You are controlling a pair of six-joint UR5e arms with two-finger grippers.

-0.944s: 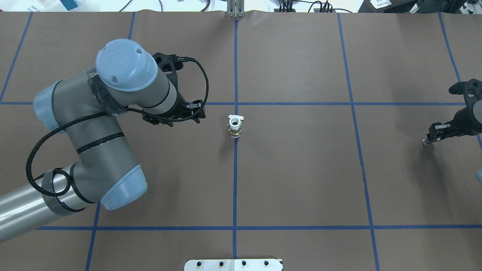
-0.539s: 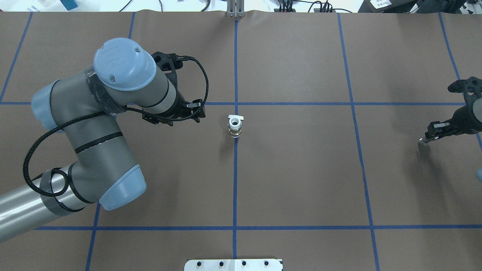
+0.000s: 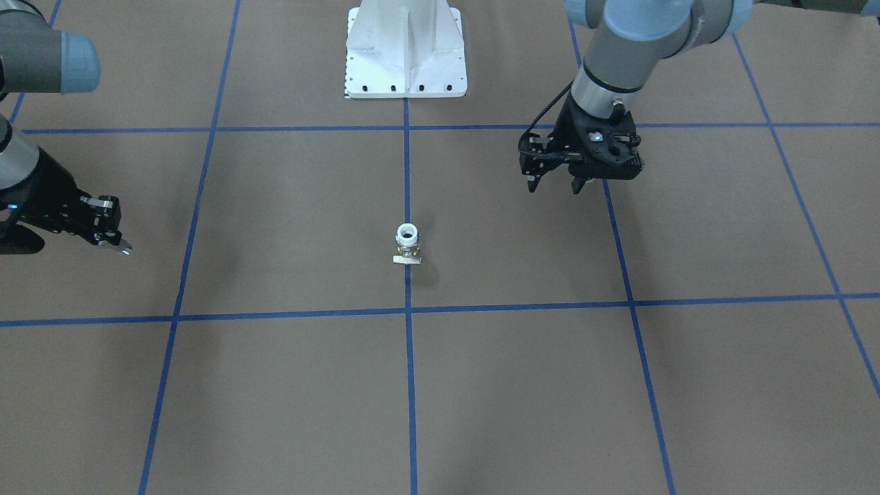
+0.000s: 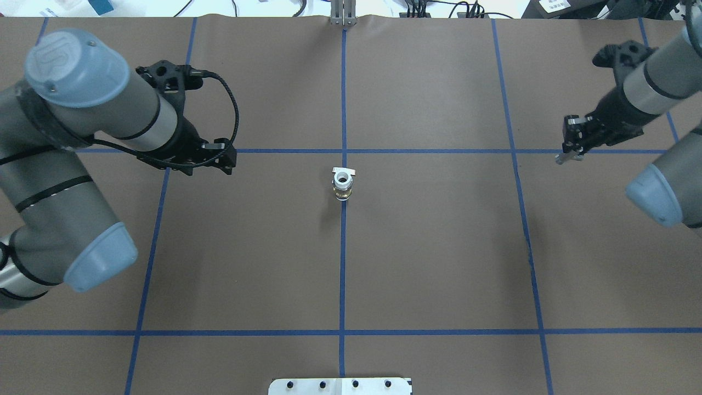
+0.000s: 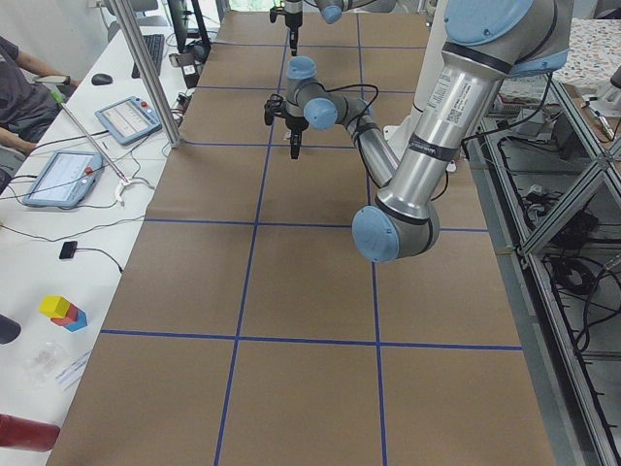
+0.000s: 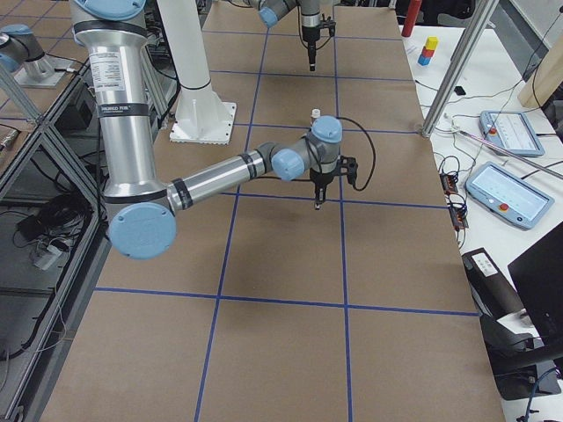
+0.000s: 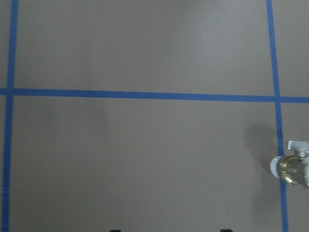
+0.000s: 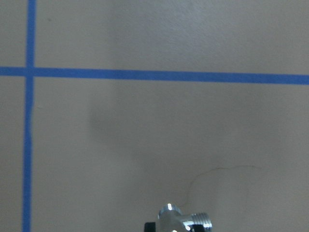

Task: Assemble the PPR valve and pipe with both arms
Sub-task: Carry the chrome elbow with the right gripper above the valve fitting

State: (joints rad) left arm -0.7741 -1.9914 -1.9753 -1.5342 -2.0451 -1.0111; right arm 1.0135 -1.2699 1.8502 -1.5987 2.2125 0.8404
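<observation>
A small white PPR fitting on a brass-coloured valve body [image 4: 341, 185] stands upright on the brown table mat at the centre line. It also shows in the front view [image 3: 408, 245] and at the right edge of the left wrist view [image 7: 292, 169]. My left gripper [image 4: 221, 162] hovers well to its left, open and empty, its jaws apart in the front view [image 3: 553, 187]. My right gripper [image 4: 567, 156] is far to the right of the fitting. Its fingertips [image 8: 179, 221] are closed on a small silver part [image 3: 118, 245].
The white bolted pedestal base [image 3: 405, 51] stands at the robot's side of the table. Blue tape lines [image 4: 343, 274] divide the mat. A metal post [image 4: 343, 13] stands at the far edge. Tablets [image 5: 126, 118] and cables lie on the operators' side bench.
My left gripper has pulled back to the left, away from the fitting. My right gripper has moved inward and toward the far side. The fitting has not moved.
</observation>
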